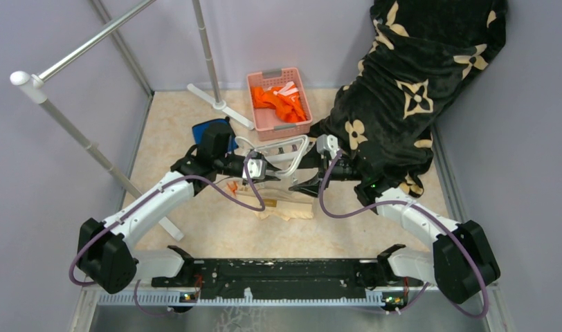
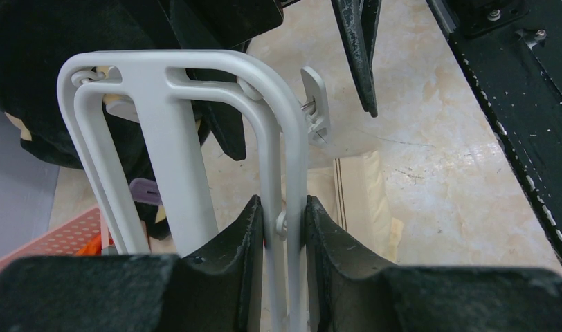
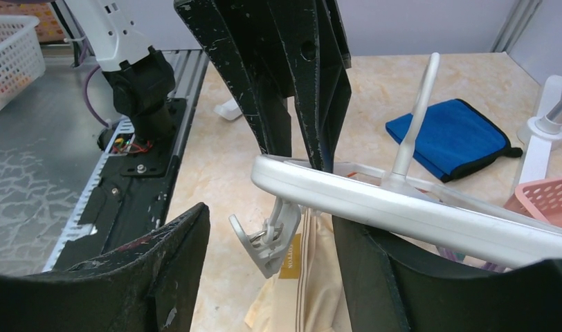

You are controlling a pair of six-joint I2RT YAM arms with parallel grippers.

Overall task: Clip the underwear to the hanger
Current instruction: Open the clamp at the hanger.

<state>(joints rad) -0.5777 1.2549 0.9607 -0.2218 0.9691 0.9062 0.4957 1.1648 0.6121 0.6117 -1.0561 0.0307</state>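
The white hanger [image 1: 297, 146] is held level above the table. My left gripper [image 1: 261, 171] is shut on two of its bars; in the left wrist view [image 2: 285, 232] the pads press the bars from both sides. A small clip [image 3: 273, 241] dangles from the hanger's edge bar [image 3: 403, 207]. My right gripper [image 3: 271, 252] is open, its fingers on either side of this clip without touching it; in the top view it [image 1: 300, 185] is at the hanger's near right. The pale peach underwear [image 1: 290, 207] lies flat on the table below, its label [image 3: 290, 257] just behind the clip.
A pink basket [image 1: 259, 81] of orange clothes stands at the back. A blue folded cloth [image 3: 450, 135] lies left of the hanger. A black flowered blanket [image 1: 410, 90] fills the back right. Grey rack poles [image 1: 206, 48] and a white foot [image 1: 219, 105] stand behind.
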